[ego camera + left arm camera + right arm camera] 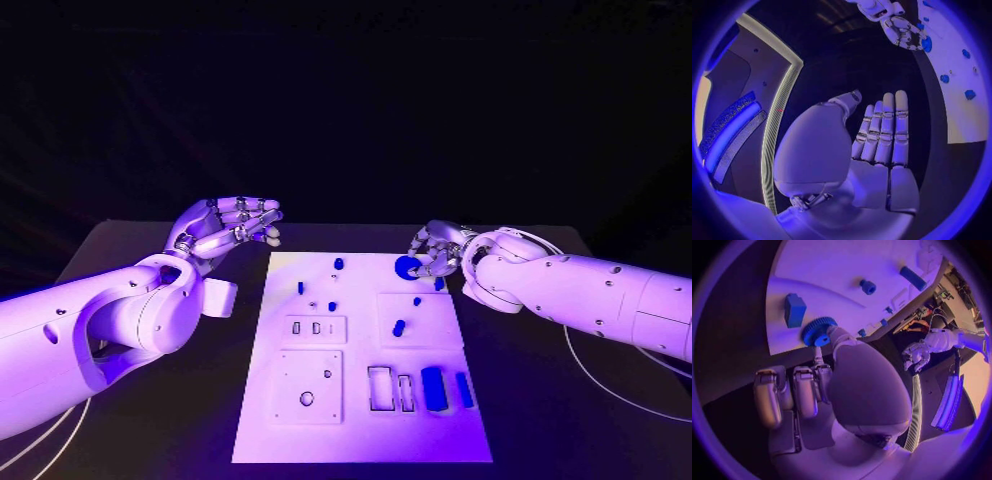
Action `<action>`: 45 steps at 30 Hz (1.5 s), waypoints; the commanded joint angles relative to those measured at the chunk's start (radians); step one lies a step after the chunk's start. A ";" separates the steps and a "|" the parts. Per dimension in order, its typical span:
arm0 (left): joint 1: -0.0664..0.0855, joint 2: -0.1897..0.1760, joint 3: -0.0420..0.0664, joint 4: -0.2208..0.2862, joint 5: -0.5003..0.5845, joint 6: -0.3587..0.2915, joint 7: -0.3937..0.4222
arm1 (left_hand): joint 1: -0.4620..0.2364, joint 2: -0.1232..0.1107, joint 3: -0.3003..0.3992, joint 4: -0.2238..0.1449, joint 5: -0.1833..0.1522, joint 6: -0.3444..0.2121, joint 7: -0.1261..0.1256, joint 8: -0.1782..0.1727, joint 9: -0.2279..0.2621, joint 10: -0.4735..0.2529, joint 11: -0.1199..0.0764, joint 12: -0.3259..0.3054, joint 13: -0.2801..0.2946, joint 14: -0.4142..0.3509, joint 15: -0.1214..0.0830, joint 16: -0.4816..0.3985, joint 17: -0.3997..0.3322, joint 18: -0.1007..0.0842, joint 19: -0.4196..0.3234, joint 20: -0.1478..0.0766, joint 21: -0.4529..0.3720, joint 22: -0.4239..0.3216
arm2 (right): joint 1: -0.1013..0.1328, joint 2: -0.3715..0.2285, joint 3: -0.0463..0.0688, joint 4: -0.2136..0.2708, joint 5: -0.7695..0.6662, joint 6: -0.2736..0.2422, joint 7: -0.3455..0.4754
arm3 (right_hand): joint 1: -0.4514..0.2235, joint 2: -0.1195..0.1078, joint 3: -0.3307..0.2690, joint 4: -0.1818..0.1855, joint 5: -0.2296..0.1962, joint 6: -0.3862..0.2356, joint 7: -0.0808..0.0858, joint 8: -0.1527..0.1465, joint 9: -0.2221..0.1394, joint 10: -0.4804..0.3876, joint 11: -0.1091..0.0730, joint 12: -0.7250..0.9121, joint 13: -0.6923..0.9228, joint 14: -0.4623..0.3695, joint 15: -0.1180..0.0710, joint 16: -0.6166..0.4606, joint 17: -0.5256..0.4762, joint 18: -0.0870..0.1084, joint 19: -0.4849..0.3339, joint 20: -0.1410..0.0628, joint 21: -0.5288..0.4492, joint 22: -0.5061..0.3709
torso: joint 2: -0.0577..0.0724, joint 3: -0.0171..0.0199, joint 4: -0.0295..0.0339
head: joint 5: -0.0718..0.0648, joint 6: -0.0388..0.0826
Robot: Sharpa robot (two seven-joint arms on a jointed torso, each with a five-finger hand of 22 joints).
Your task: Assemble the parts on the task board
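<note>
Head view shows the right hand pinching a blue gear at the upper right of the task board. It seems light and stiff; grip its toothed rim. Left hand hovers empty, fingers straight.

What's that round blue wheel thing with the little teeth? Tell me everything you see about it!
It's a small blue gear, round with fine teeth all around its rim and a raised hub in the middle. It looks like plastic. It sits at the far right corner of the white task board, next to a blue block. The right robot hand pinches it at the rim between fingertips. Whether it is lifted or resting on the board can't be told.
</note>
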 commanded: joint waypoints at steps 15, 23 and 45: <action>0.001 0.002 0.001 0.000 0.004 0.029 0.001 | -0.004 0.003 0.003 -0.008 -0.005 -0.006 0.000 0.004 0.002 -0.005 0.000 0.000 0.001 -0.006 0.001 0.005 0.002 0.011 -0.008 0.000 0.009 0.003 | -0.011 0.010 -0.003 0.014 -0.126 0.002 -0.045 | -0.023 -0.027 0.027 -0.001 -0.001 0.014 -0.002 -0.015 -0.003 0.016 -0.003 0.006 0.154 0.089 -0.006 0.004 0.192 -0.014 0.105 -0.005 0.004 0.263 | 0.000 0.0001 0.0007 | 0.003 0.000; 0.001 0.002 0.001 0.000 0.004 0.030 0.000 | -0.004 0.003 0.003 -0.008 -0.005 -0.006 0.000 0.004 0.002 -0.005 0.000 0.000 0.001 -0.006 0.001 0.005 0.002 0.011 -0.008 0.000 0.009 0.003 | -0.013 0.005 -0.003 0.058 -0.180 -0.112 -0.073 | -0.034 -0.028 0.097 -0.004 0.041 0.046 -0.009 -0.018 0.000 0.033 -0.010 0.027 0.173 0.090 -0.012 0.004 0.194 -0.014 0.105 -0.010 0.004 0.263 | 0.000 -0.0006 0.0001 | 0.004 0.002; 0.001 0.005 0.001 -0.005 0.004 0.027 -0.004 | -0.005 0.004 0.005 -0.008 -0.005 -0.007 0.001 0.004 0.002 -0.005 0.000 0.000 0.001 -0.007 0.001 0.006 0.002 0.011 -0.010 0.000 0.012 0.005 | 0.011 0.077 -0.001 0.194 -0.313 -0.209 -0.129 | -0.042 -0.033 0.131 -0.010 0.040 0.056 -0.013 -0.020 0.003 0.042 -0.014 0.036 0.181 0.090 -0.016 0.005 0.195 -0.014 0.105 -0.014 0.004 0.263 | 0.002 -0.0012 0.0013 | 0.010 0.008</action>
